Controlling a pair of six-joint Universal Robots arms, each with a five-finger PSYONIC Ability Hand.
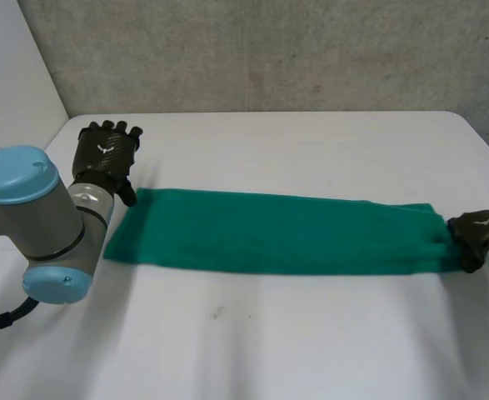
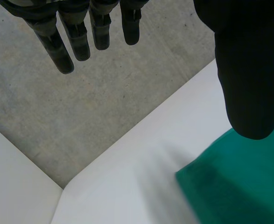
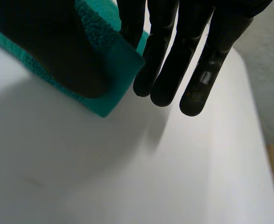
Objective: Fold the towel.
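Right hand (image 3: 48,42) is pinching a corner of the green towel (image 1: 277,233) between thumb and straight fingers. Left hand (image 1: 104,154) is hovering by the far end, fingers straight and apart.

Head camera: we look down from behind the arms across the whole white table (image 1: 311,350). Wrist cameras sit much nearer; each shares one end, left or right, of the green towel (image 1: 277,233) with it.

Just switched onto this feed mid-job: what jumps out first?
A green towel lies stretched as a long strip across the white table. The right hand pinches the corner at the strip's right end, and the left hand hovers open by the far left corner.
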